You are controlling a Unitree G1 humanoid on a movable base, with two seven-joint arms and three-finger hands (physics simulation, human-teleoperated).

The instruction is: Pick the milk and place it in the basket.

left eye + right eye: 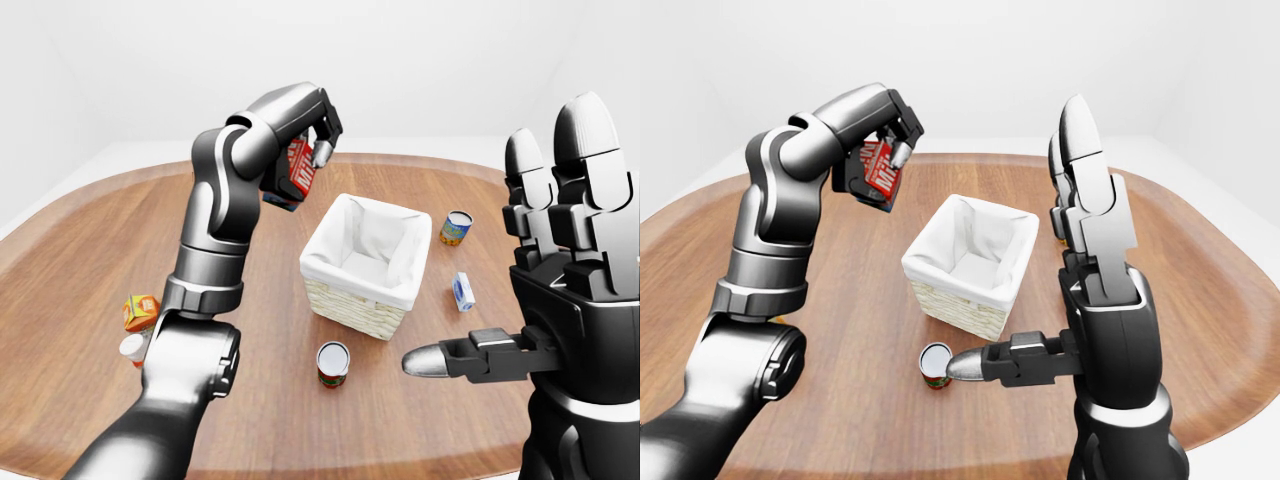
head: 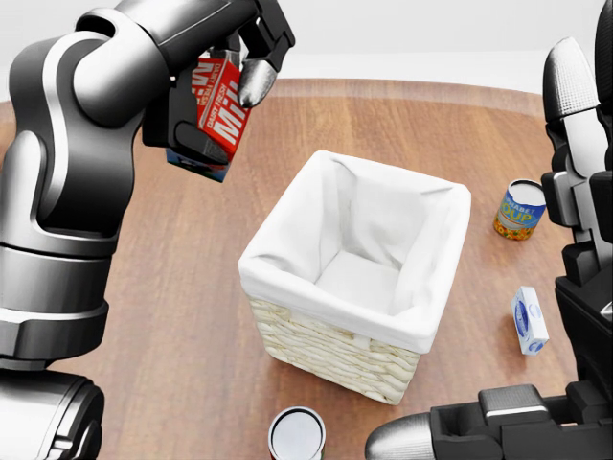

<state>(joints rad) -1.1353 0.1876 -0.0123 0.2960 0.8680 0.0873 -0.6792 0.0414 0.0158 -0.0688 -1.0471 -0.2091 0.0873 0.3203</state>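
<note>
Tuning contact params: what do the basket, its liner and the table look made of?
Basket: pale woven wicker, matte, judging by the plaited wall.
Liner: white cloth, soft folds draped over the rim.
Table: wood, grain lines visible, slight satin sheen; possibly veneer.

- A broad, rounded brown wooden table (image 1: 90, 250) with a pale bevelled rim.
- Plain white walls (image 1: 150, 60) and pale floor beyond its edges.
- Soft, even light.

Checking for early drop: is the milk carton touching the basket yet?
Apart. In the head view the milk carton, gripped in the left hand, is up and left of the basket, with bare table between them.
</note>
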